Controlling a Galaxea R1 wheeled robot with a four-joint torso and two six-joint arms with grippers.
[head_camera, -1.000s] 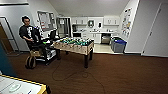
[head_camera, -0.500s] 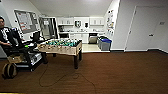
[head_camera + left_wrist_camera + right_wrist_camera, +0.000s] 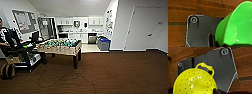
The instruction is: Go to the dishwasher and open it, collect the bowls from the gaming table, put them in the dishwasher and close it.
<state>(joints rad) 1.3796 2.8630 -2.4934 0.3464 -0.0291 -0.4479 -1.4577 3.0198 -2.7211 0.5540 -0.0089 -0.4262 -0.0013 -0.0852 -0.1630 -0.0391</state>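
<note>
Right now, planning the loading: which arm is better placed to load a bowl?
Left, likely: it holds the green bowl, while the right holds a yellow colander. The dishwasher is far off across the room.

The green bowl (image 3: 235,26) was cut off by the left wrist frame's edges; what gripped it was not discernible. The yellow perforated bowl (image 3: 194,82) ran off the right wrist frame likewise. The person (image 3: 6,37) was cropped at the head view's edge. The kitchen's steel appliance (image 3: 92,38) was too small to identify.
</note>
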